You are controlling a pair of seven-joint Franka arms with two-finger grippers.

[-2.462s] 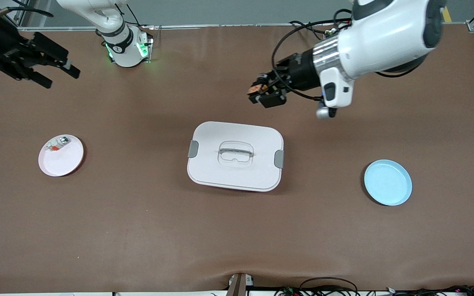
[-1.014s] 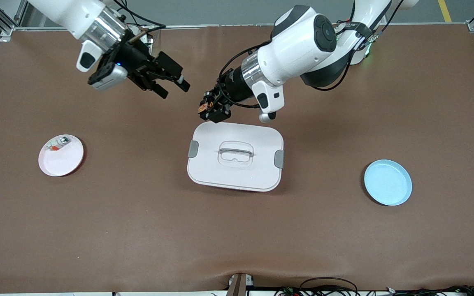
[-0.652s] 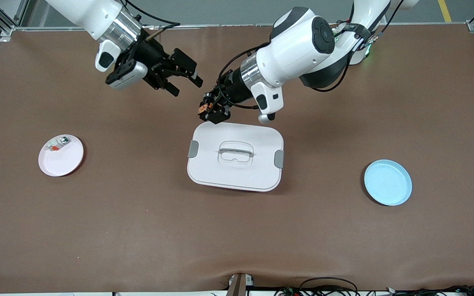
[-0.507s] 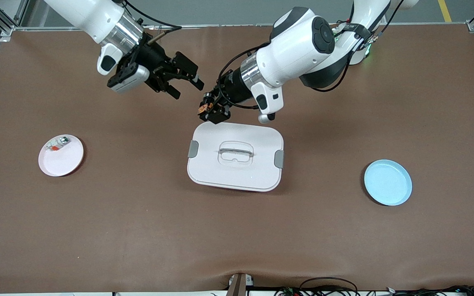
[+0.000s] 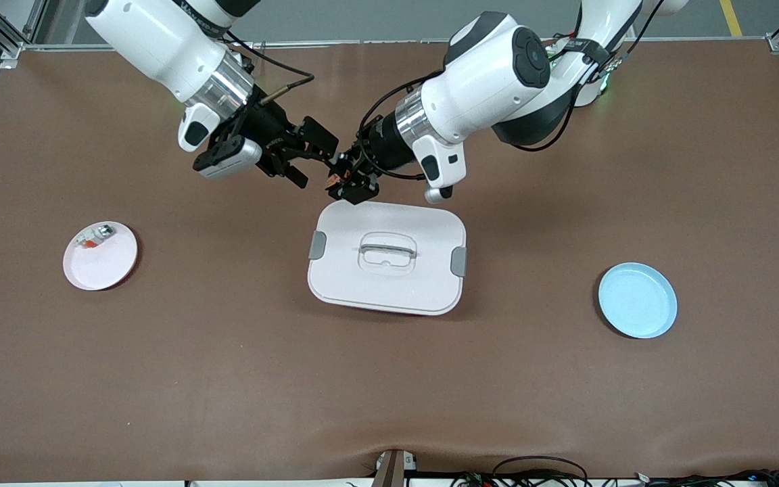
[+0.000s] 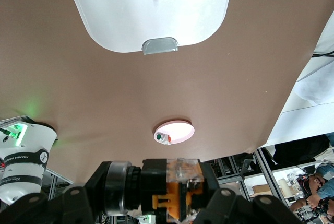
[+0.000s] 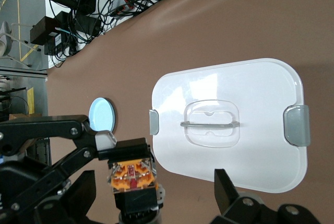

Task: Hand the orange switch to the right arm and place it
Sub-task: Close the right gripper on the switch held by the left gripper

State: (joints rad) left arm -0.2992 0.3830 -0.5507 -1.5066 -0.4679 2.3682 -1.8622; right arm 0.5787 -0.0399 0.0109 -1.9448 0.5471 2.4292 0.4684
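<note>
From across the table, the right end effector has swung in from its own end and now sits spread around the orange switch, which the left end effector grips in the air just above the white lidded box's farther edge. The handover looks about to happen.

The left wrist view shows the orange switch clamped between its fingers.

In the right wrist view, the switch sits between open fingers, not yet pinched.

Count: two arms, one switch, one box, one pink plate carrying a small whitish part, one blue plate.
</note>
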